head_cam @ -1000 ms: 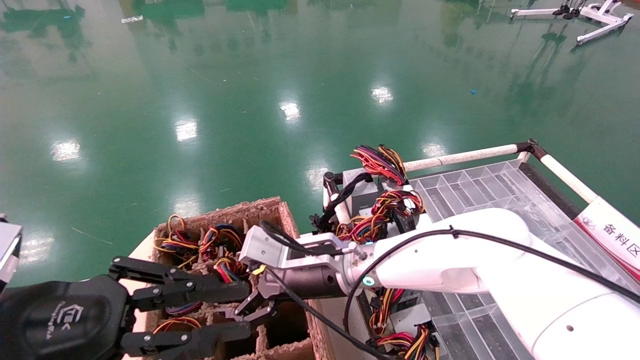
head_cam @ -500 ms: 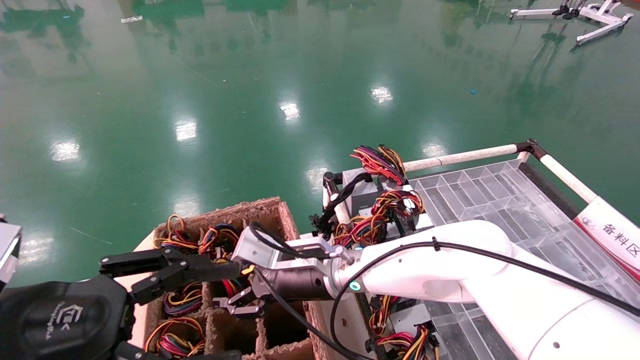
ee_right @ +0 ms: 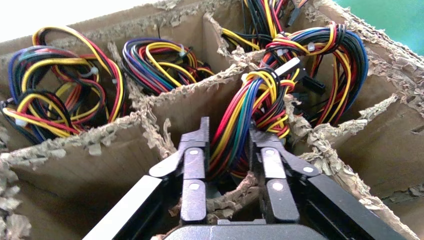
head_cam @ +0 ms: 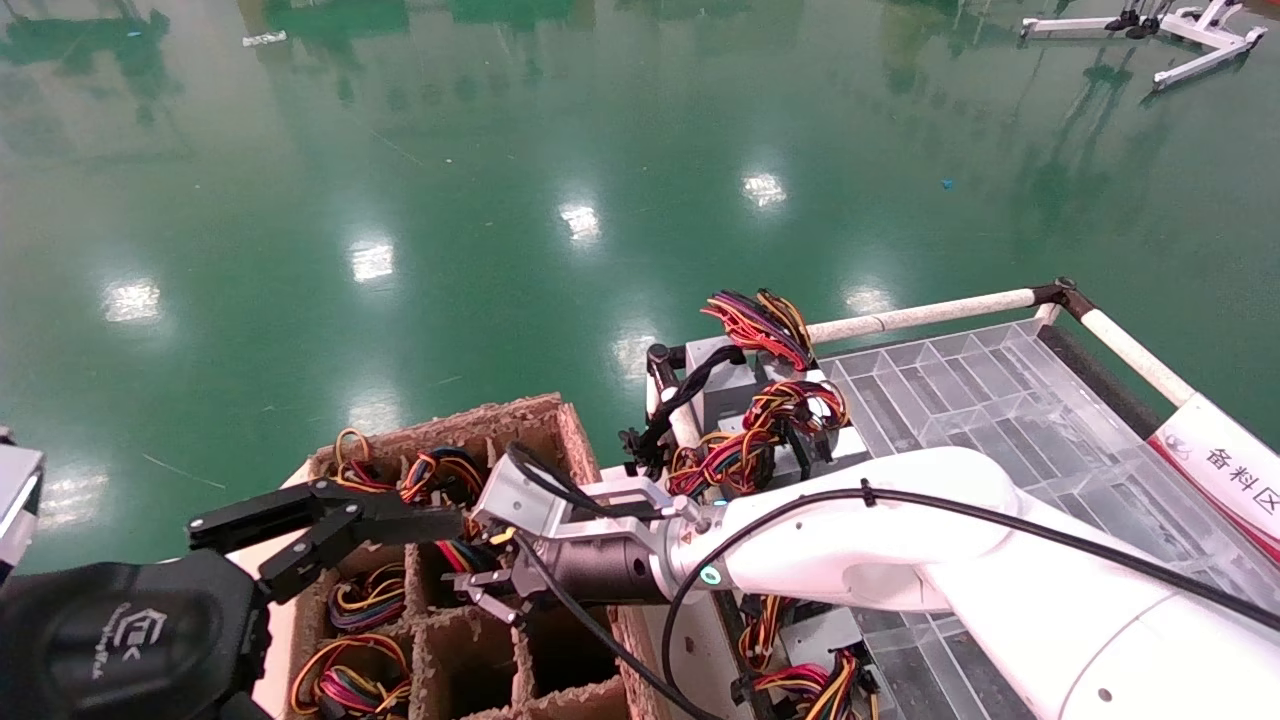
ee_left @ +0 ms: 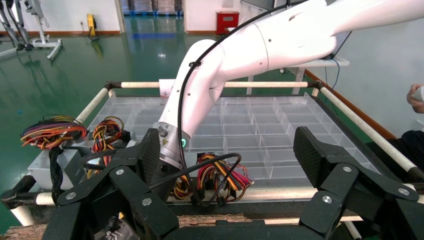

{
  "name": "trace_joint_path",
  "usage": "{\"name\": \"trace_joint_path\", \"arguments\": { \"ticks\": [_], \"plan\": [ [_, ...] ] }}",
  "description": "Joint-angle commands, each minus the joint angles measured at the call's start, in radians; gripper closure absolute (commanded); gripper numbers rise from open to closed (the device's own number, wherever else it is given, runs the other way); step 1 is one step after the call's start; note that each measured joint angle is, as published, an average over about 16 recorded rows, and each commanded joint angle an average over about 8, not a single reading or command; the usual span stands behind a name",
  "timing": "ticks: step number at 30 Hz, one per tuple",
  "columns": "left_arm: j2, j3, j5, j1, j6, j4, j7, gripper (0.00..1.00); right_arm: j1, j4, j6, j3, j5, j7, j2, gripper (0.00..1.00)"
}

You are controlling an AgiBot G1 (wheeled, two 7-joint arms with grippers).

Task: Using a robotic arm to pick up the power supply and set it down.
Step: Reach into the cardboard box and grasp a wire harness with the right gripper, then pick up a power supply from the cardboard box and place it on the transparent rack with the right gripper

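Chinese characters 备料区 in black on a white sign with a red stripe (head_cam: 1222, 470) at the right edge of the clear-tray table (head_cam: 960, 385); a white house-shaped logo, its small lettering unreadable, on the black left gripper (head_cam: 330, 520); a tiny unreadable triangle sticker on the right arm's wrist (ee_left: 165, 142)

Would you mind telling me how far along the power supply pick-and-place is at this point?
Done: the right gripper has reached into the cardboard box and around a power supply's wire bundle. In hand: closing on it, with the unit itself hidden down in its cell. Left: lifting it out and setting it down. The left gripper hangs open beside the box.
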Motion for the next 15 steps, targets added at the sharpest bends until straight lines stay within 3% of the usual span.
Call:
{"name": "trace_joint_path", "arguments": {
  "ticks": [1,15],
  "plan": [
    [0.0,0.0,0.0,0.0,0.0,0.0,0.0,0.0,0.0,-0.001,0.002,-0.01,0.018,-0.001,0.0,1.0],
    [0.0,0.0,0.0,0.0,0.0,0.0,0.0,0.0,0.022,-0.053,-0.073,-0.001,0.177,-0.056,0.01,1.0]
  ]
}}
